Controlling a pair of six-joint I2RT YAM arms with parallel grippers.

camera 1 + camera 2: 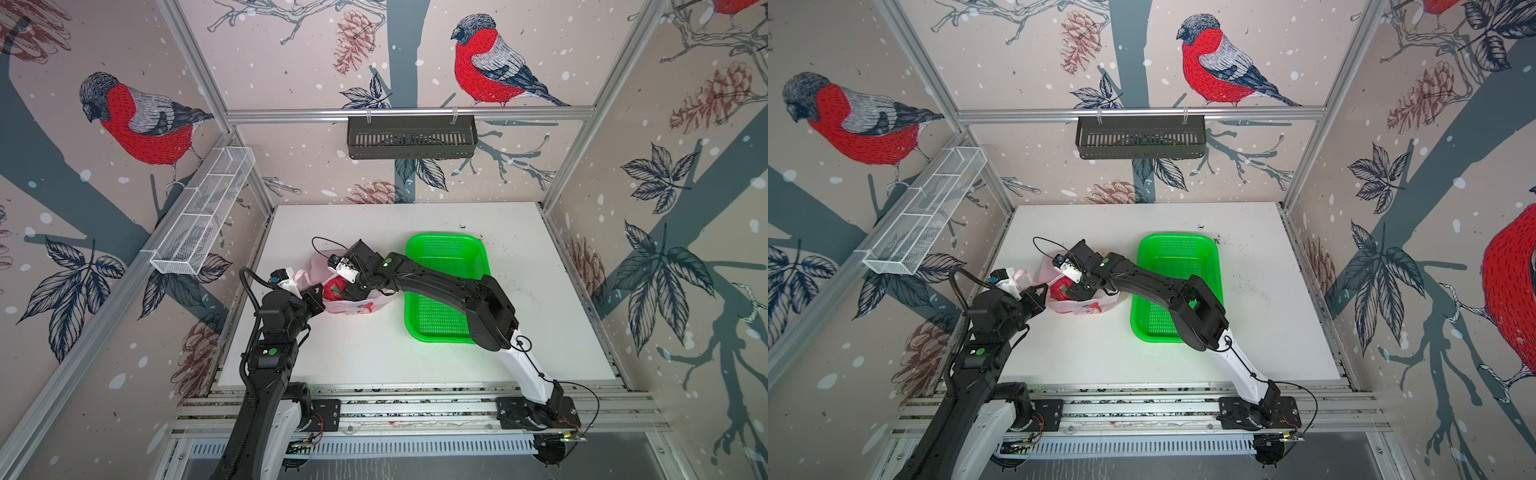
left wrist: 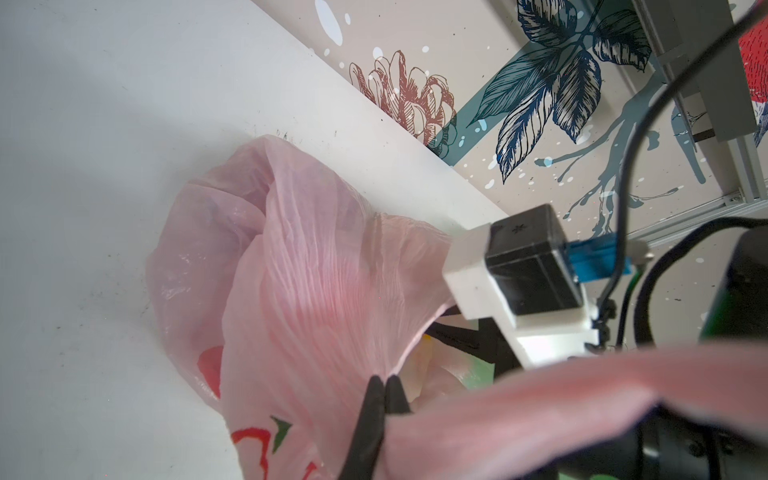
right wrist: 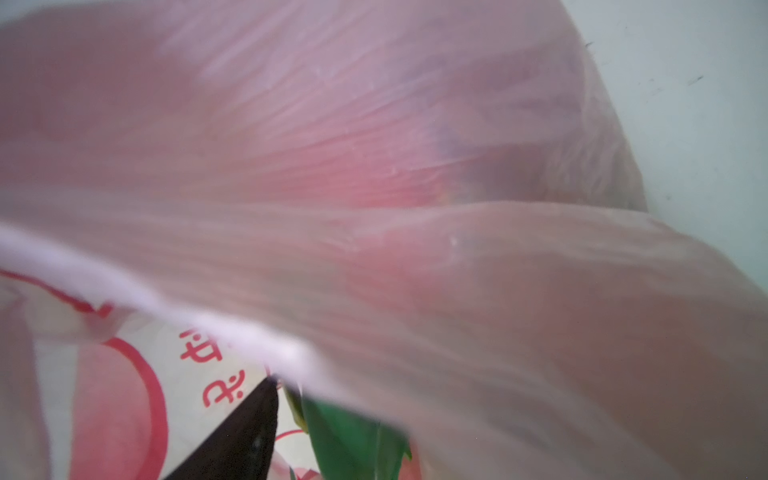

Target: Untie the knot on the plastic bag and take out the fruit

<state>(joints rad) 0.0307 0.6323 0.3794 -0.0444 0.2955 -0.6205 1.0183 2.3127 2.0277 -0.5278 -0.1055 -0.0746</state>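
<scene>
The pale pink plastic bag (image 1: 358, 306) (image 1: 1084, 306) lies on the white table left of centre, with its mouth spread open. My left gripper (image 1: 318, 294) (image 2: 384, 380) is shut on the bag's film at the near-left rim and holds it up. My right gripper (image 1: 352, 291) (image 1: 1077, 291) reaches into the mouth from the right, over a magenta-red fruit (image 1: 333, 289) (image 1: 1060, 286). In the right wrist view, one black finger (image 3: 249, 432) stands off to the side beside a green scale (image 3: 349, 436) of the fruit. Pink film (image 3: 374, 145) hides the other finger. The knot does not show.
A bright green perforated basket (image 1: 444, 237) (image 1: 1177, 237) stands right of the bag, under the right forearm. A black slotted basket (image 1: 411, 139) hangs on the back wall. A white mesh basket (image 1: 203, 212) hangs on the left wall. Dark specks lie beyond the basket's far right corner.
</scene>
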